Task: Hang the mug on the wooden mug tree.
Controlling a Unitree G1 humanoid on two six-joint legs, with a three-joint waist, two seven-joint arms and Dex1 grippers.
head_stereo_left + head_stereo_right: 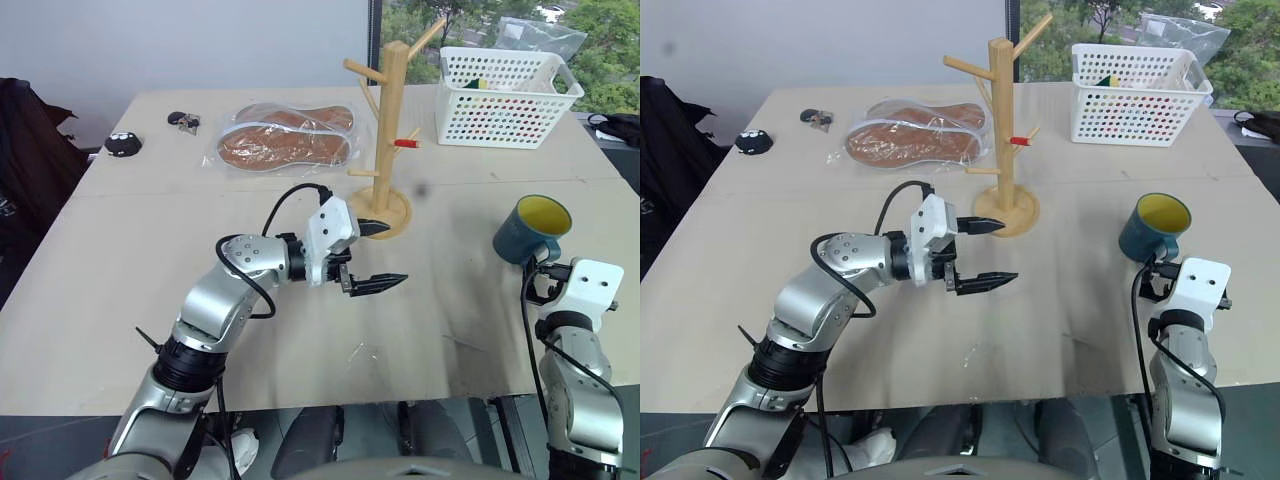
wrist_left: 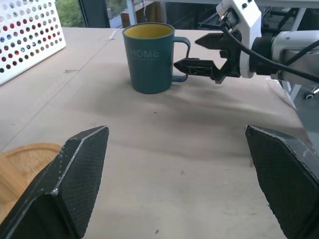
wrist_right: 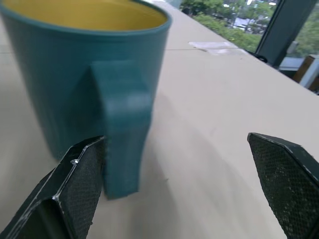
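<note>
Black fingers of the right gripper stand wide, one just beside the mug handle; centre the loop between them before closing. Left gripper gapes empty near the wooden mug tree beyond.

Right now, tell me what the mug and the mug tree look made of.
The mug: probably glazed ceramic, with smooth teal walls, a yellow inside and printed lettering. The mug tree: pale unpainted wood, with a matt post, pegs and disc base; one peg tip is red.
</note>
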